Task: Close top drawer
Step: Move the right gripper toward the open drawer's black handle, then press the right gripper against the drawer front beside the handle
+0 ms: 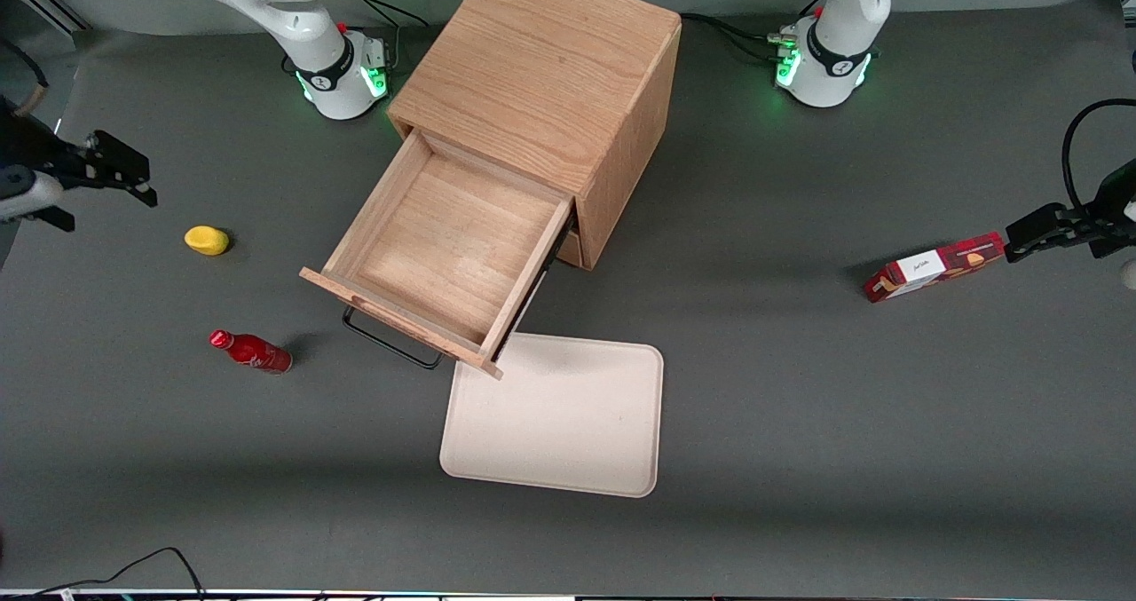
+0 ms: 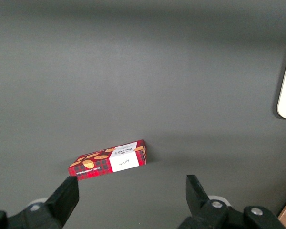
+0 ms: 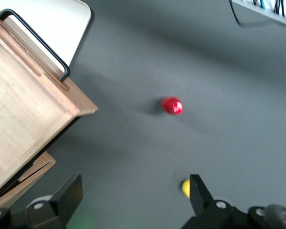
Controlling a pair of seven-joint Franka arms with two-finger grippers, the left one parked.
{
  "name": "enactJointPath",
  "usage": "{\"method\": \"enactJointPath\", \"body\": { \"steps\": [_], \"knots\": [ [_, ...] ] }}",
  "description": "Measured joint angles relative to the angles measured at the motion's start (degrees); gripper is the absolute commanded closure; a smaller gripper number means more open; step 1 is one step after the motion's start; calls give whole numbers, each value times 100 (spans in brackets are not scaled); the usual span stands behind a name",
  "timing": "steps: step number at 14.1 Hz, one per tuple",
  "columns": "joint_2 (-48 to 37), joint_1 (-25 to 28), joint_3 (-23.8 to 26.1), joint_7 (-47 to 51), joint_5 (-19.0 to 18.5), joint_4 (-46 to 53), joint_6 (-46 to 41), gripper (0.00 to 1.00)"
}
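Oak drawer (image 1: 448,246), pulled fully out of the cabinet (image 1: 541,77) above the tray (image 1: 555,415), looks rigid, light and free-sliding, best pushed flat on its front by the wire handle (image 1: 390,339); tool (image 1: 120,170), spread and empty, hangs well apart toward the working arm's end.

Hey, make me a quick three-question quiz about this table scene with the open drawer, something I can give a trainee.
1. True or false: the top drawer is pulled out of the cabinet and holds nothing.
2. Which item lies nearest the working arm's hand? A) the yellow object B) the red bottle C) the cookie box
3. Fill in: the drawer's front corner overhangs the white ____.

Key
1. True.
2. A. The hand hangs open over bare table at the working arm's end, away from the black handle.
3. Tray.
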Motion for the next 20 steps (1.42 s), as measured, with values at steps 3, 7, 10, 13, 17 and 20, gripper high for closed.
{"method": "enactJointPath", "body": {
  "steps": [3, 7, 10, 13, 17, 20],
  "knots": [
    [584, 20, 403, -329, -134, 390, 298, 0],
    [1331, 45, 666, -827, -148, 764, 749, 0],
    [1804, 68, 820, -911, -148, 1053, 867, 0],
    [2252, 210, 906, -911, -148, 1327, 883, 0],
    [2760, 286, 1048, -1223, -149, 1484, 918, 0],
    [3073, 300, 1204, -1347, -150, 1532, 1240, 0]
  ]
}}
